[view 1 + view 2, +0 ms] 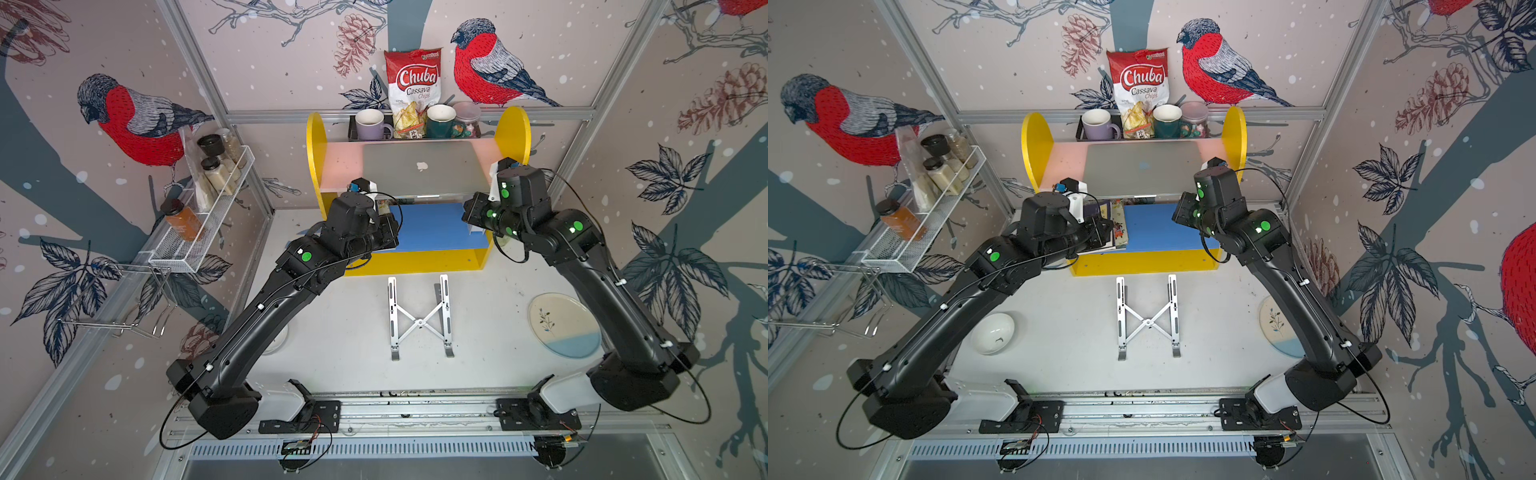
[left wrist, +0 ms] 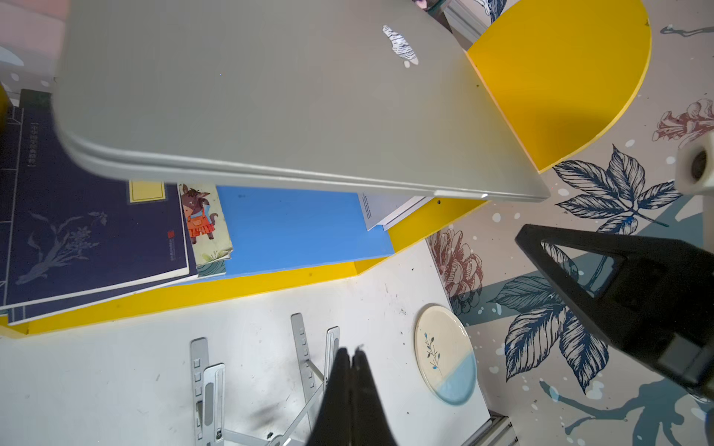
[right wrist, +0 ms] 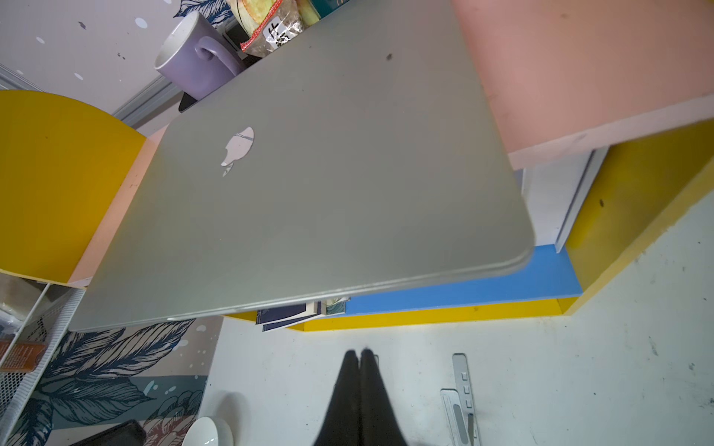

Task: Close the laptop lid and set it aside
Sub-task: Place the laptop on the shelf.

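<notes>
The fingers (image 2: 336, 386) of the left gripper (image 2: 351, 353) were pressed together, and nothing was held. The fingers (image 3: 373, 386) of the right gripper (image 3: 359, 352) were pressed together too, with nothing between them. Neither gripper was touching the laptop (image 1: 419, 166). The laptop was laid flat on the pink shelf (image 1: 340, 162) of the yellow rack (image 1: 316, 145), far in the middle. The laptop lid (image 3: 309, 185) was shut, with the logo up. Its near edge was stuck out past the shelf. A silver stand (image 1: 419, 322) was seen nearer, on the white table (image 1: 332, 332).
</notes>
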